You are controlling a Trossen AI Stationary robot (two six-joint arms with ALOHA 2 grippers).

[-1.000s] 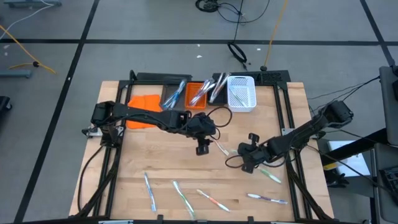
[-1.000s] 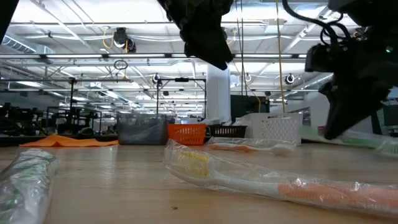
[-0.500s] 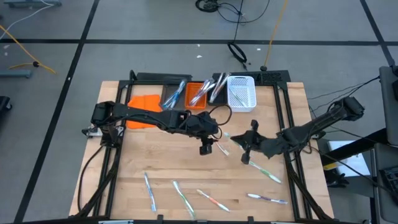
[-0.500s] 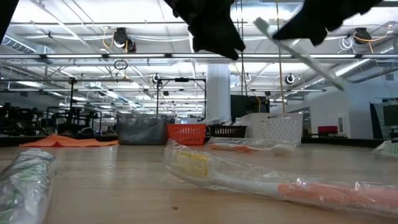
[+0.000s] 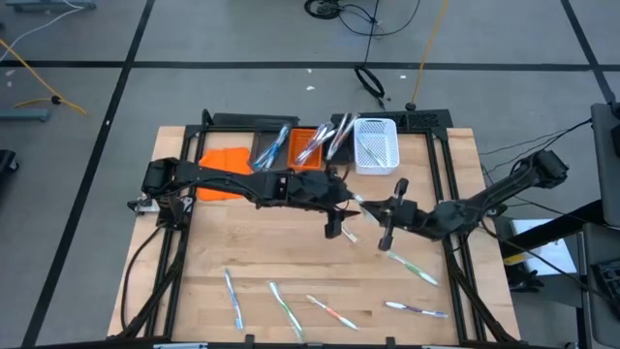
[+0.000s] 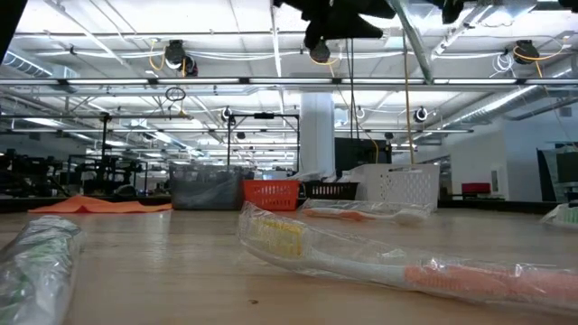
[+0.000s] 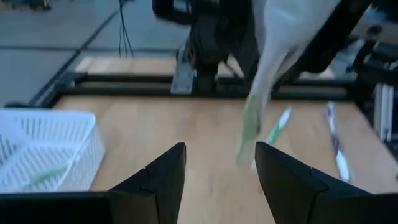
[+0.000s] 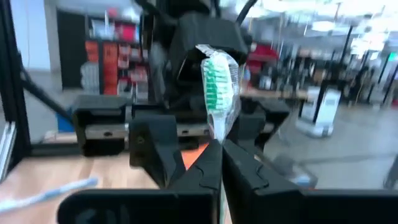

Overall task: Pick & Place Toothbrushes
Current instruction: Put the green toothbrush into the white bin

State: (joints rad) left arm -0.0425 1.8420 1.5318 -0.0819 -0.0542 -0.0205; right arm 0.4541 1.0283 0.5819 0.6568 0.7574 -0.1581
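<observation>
Overhead: right gripper (image 5: pixel 386 215) sits just in front of the white mesh bin (image 5: pixel 376 145), pinching a wrapped toothbrush (image 5: pixel 356 205); left gripper (image 5: pixel 336 219) hangs right beside it. Loose toothbrushes (image 5: pixel 283 308) lie well nearer the table's front edge than the bin. Left wrist: fingers (image 7: pixel 163 180) spread, toothbrush (image 7: pixel 263 78) dangling ahead. Right wrist: fingers (image 8: pixel 244 168) pressed on green-bristled toothbrush (image 8: pixel 219 102).

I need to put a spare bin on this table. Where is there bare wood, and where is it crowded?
Bare wood lies on the left, between the left arm and the front toothbrushes. The back edge is crowded with bins. The centre is busy: the left claw is open, and the right claw holds a toothbrush. More toothbrushes lie front right.
</observation>
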